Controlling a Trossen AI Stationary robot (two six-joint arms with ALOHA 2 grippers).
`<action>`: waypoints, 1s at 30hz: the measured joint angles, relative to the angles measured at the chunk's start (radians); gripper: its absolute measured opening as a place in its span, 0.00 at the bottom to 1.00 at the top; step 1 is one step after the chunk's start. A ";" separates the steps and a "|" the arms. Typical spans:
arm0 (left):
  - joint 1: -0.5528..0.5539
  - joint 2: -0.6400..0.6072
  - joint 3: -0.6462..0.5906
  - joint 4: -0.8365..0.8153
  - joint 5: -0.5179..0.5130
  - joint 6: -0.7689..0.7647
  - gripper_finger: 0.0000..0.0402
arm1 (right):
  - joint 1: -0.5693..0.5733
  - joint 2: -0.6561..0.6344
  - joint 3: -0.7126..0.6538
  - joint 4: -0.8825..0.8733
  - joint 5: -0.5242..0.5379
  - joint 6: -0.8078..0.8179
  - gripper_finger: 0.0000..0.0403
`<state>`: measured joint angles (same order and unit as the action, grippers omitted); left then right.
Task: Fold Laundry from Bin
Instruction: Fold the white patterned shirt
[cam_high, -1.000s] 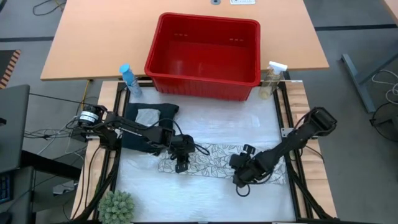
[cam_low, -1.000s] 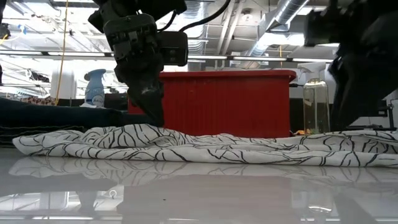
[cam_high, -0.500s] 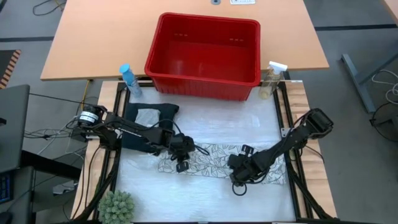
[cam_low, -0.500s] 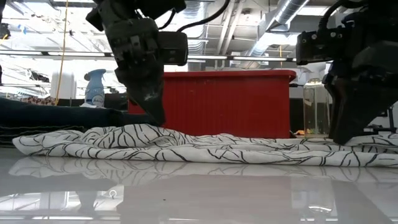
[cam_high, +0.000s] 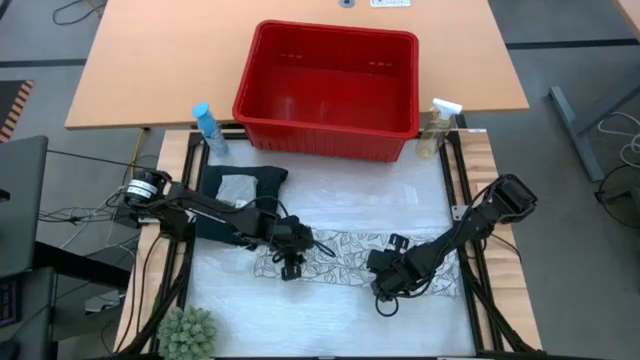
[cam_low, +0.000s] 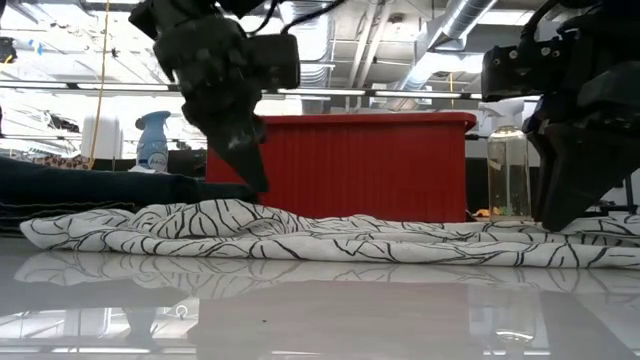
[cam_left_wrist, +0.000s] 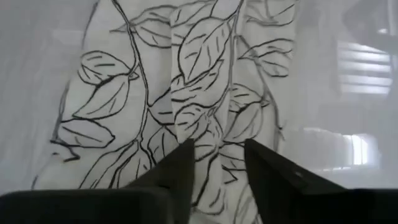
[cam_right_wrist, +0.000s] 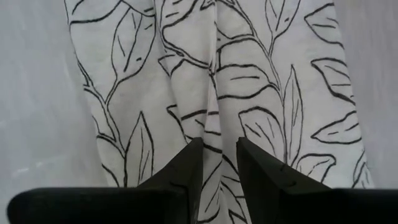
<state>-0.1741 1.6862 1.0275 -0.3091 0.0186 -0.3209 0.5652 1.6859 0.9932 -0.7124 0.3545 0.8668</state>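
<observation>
Pinching leaf cloth for a fold
Leaf cloth (cam_high: 345, 258) flat mid-table, near edge; left gripper (cam_left_wrist: 217, 155) and right gripper (cam_right_wrist: 217, 152) both over it, fingers slightly spread astride a ridge, nothing clamped yet; best to close on matching edges, lift together, keep tension even; trousers (cam_high: 232, 200) behind; bin (cam_high: 330, 90) farthest, looks empty.

White table (cam_high: 330, 330), leaf-print cloth (cam_high: 340, 250), dark trousers (cam_high: 215, 215), red bin (cam_high: 330, 75), small plant (cam_high: 188, 333)
</observation>
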 joint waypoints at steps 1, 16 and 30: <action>-0.001 0.008 0.000 0.002 -0.004 -0.001 0.34 | 0.000 0.000 0.000 -0.003 0.001 0.003 0.30; -0.006 0.044 0.014 -0.028 0.046 -0.155 0.45 | 0.024 0.000 0.000 -0.001 -0.009 0.026 0.30; -0.136 0.050 0.013 -0.047 0.055 -0.226 0.23 | 0.051 0.000 0.000 0.017 0.046 0.059 0.30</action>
<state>-0.3106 1.7367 1.0409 -0.3565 0.0739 -0.5472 0.6159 1.6855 0.9928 -0.6957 0.4009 0.9262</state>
